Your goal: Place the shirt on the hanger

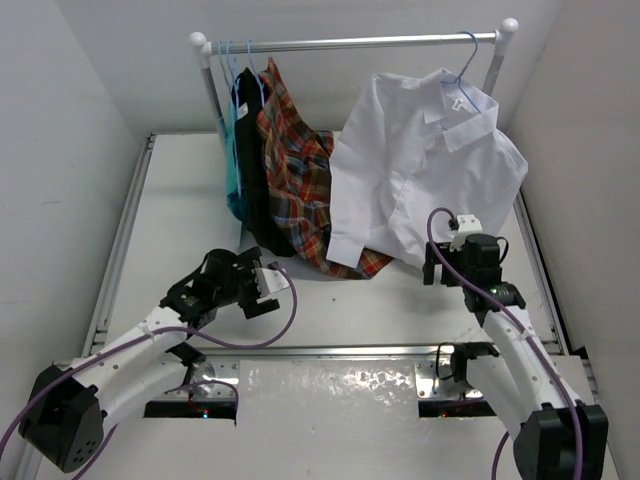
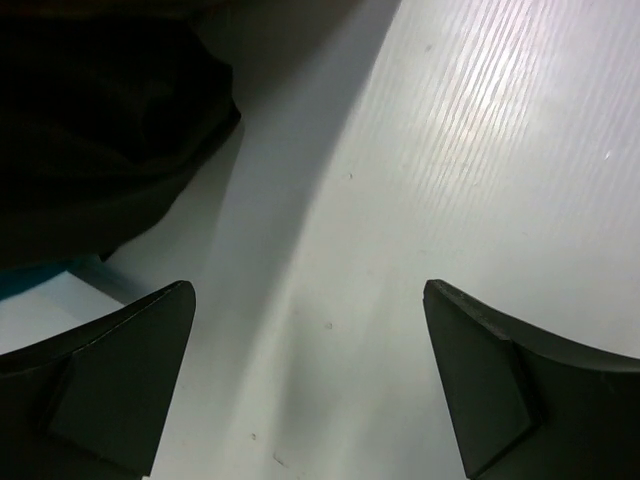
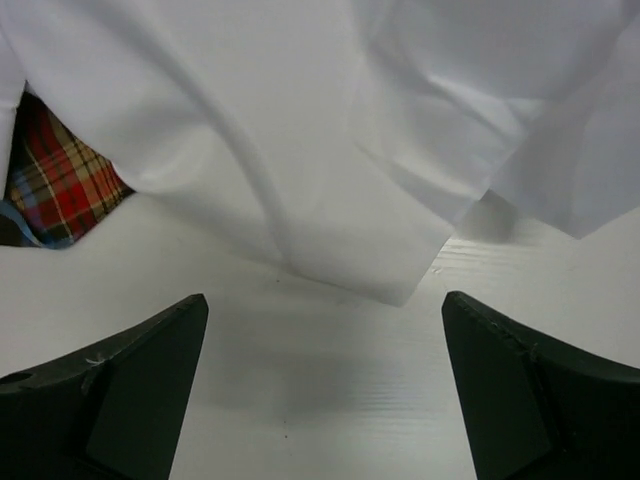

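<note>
The shirt (image 1: 420,170), white, collared and of thin cloth, is hung on the hanger (image 1: 470,58) at the right end of the rail (image 1: 350,43). It is seen tilted, collar up and to the right, with the body creased and bunched. Its lower folds and a cuff are rested on the counter (image 1: 350,310). Of the hanger, only the light-blue wire hook is shown, caught over the rail.

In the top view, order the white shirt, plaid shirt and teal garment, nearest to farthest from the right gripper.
1. White shirt, right side, just ahead of the right gripper.
2. Plaid shirt, middle.
3. Teal garment, far left.
</note>
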